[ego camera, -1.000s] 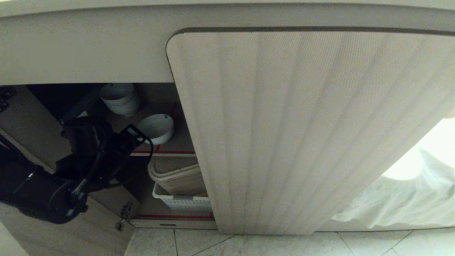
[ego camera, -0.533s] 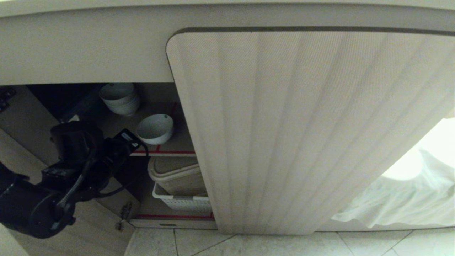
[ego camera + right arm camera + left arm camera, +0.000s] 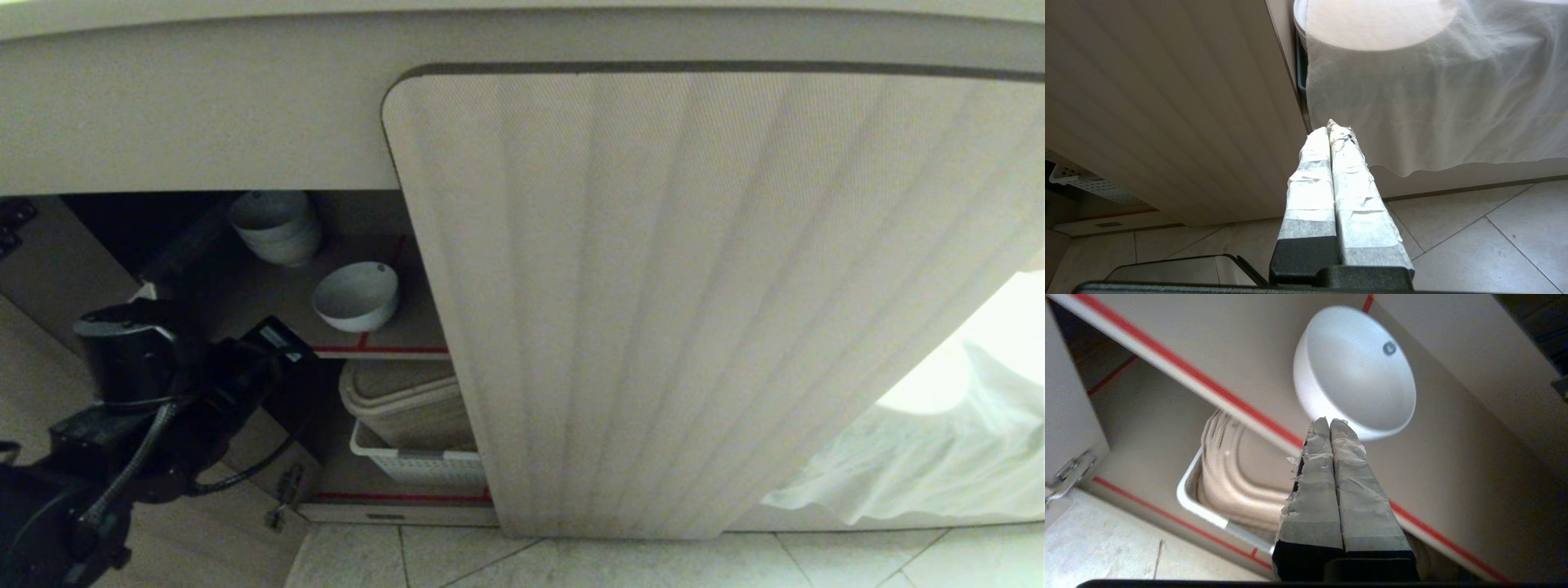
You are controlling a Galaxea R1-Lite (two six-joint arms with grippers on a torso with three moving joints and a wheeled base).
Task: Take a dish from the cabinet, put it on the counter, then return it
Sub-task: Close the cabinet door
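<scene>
Resting on the shelf point(image 3: 1453, 465), dish point(image 3: 1359, 371) beyond closed fingers point(image 3: 1314, 465).

Left arm point(image 3: 122, 425) cut off at lower-left frame edge, you see its gripper by the shelf front. Ribbed door point(image 3: 702, 310) hides cabinet's right half; basket point(image 3: 420, 465) partly behind it.

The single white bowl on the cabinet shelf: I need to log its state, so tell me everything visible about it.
The single white bowl is small, round and deep, of glossy white ceramic, with a small round grey mark inside near the rim. It stands upright and empty on the cabinet shelf, near the red-taped front edge, apart from the stack of bowls further back. Nothing touches it but the shelf; the left gripper, jaws shut, is just in front of it.
</scene>
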